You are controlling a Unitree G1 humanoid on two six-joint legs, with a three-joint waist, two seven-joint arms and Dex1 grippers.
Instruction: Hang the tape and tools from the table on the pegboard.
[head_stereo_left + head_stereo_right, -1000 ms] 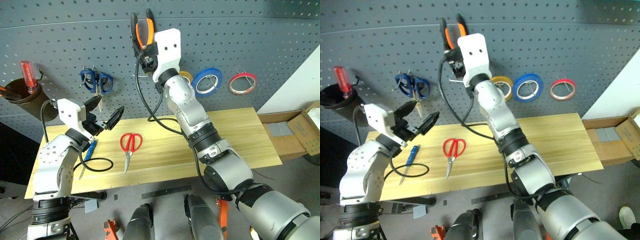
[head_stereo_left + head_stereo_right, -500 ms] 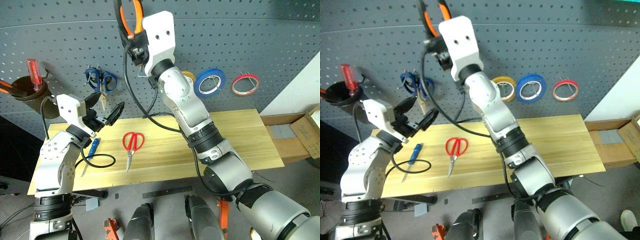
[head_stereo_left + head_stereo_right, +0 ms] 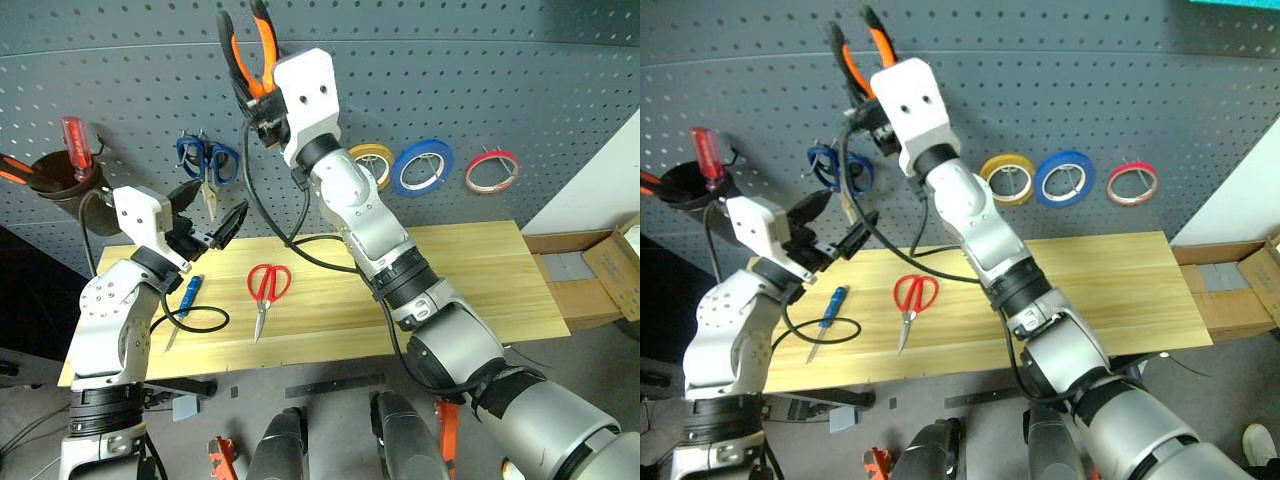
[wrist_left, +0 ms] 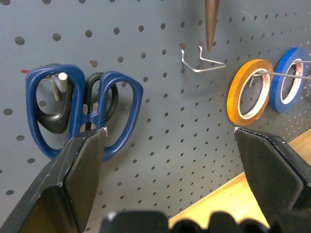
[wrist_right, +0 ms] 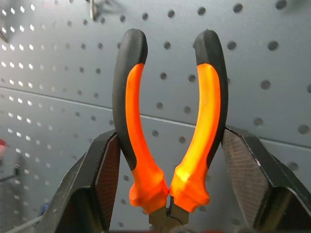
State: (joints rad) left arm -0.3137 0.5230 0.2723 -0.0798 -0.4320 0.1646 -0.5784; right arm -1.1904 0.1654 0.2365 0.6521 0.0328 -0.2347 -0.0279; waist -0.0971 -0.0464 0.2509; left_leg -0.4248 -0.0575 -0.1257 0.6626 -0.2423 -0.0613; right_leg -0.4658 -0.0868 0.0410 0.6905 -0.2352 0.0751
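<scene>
Pliers: small orange-and-black-handled pliers [image 3: 250, 52] clamped in right tool [image 5: 170, 194], handles pointing to 12 o'clock, long axis upright against dark grey pegboard [image 3: 500, 80].
Left tool: [image 3: 208, 222] jaws spread, empty, above pale wooden bench [image 3: 470, 280].
Red-looped scissors: [image 3: 264, 292] flat on bench, blades toward 6 o'clock.

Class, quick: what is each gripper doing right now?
Left gripper: open, holding nothing.
Right gripper: fingers shut on the pliers, handles up.
</scene>
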